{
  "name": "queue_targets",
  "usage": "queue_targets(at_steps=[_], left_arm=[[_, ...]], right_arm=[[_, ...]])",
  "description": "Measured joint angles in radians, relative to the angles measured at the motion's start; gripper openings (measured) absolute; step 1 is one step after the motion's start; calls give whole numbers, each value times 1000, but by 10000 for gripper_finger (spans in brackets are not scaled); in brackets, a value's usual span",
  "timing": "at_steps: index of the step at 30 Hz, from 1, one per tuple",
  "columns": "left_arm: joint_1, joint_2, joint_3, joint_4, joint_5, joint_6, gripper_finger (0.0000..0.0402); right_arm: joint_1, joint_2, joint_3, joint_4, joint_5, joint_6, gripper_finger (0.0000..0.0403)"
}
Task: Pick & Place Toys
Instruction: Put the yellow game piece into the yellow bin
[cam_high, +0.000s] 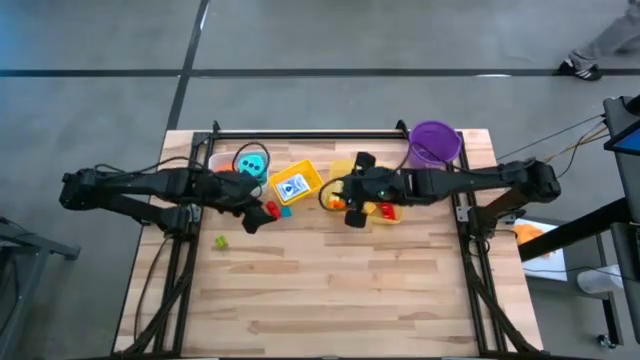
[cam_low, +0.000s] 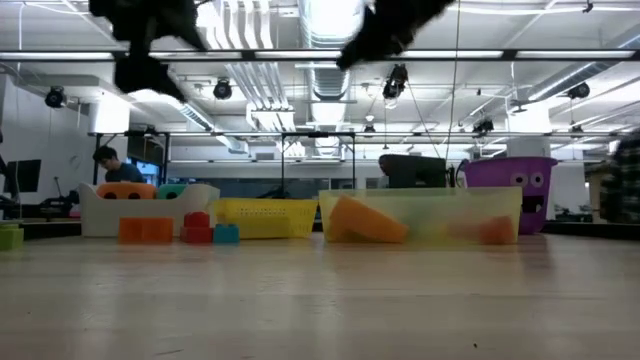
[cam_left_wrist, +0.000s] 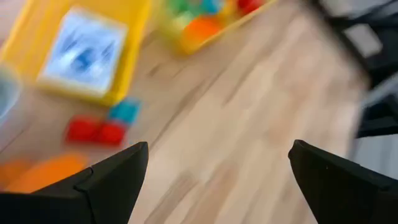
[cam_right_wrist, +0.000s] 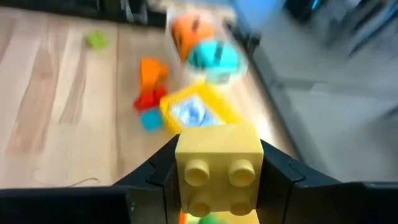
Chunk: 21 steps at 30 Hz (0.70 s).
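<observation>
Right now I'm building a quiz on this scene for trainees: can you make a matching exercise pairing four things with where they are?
Things:
1. yellow brick
2. blue-white card box
3. purple bucket
4. green brick

Places:
A. alone on the bare wood, near the left arm
B. at the table's far right corner
C. between the right gripper's fingers
D. inside the yellow bin

Pairs: 1-C, 2-D, 3-B, 4-A
</observation>
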Motion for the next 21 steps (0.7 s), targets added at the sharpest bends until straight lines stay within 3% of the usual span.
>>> queue_targets(at_steps=[11, 21], left_arm=[[-2, 66, -1, -427, -69, -138, 386], [-16, 147, -3, -510, -59, -136, 386]], right_arm=[[-232, -23, -256, -9, -162, 298, 130], [-270, 52, -300, -145, -252, 314, 130]])
